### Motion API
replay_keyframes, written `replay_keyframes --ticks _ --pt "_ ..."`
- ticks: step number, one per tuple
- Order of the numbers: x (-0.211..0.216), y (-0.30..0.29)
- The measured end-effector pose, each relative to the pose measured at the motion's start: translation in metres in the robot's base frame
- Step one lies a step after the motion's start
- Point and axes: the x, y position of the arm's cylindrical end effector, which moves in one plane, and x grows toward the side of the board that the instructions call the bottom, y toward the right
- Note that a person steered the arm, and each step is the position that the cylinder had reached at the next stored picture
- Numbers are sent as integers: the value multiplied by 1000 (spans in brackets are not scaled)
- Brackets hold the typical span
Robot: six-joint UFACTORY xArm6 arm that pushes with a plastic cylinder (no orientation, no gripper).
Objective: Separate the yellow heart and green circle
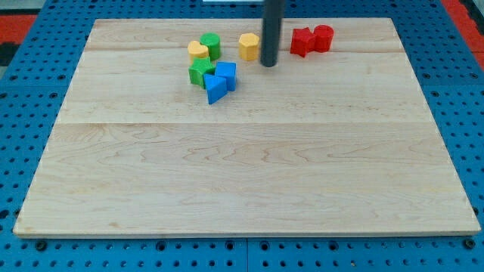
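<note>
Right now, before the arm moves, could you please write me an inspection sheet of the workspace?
Surface: wooden board, lying flat, mostly bare.
Job's things: yellow heart and green circle touching, near the view's top, left of centre.
Clutter: green block, blue triangle and blue block bunched just below that pair; yellow block just left of the rod; two red blocks touching, to the right.
End effector: no gripper; my tip is right of the yellow block, apart from the heart and circle.
Cables: nothing seen.
Surroundings: blue perforated base around the board; red strip at the view's top right.
</note>
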Motion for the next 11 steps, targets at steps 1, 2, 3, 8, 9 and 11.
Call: replay_keyframes --ticks 1,2,3,8,9,11 --pt "-11 -60" --pt "-32 -43" --pt "-26 13" --pt "-46 -138" --pt "-47 -102" --pt "-47 -78"
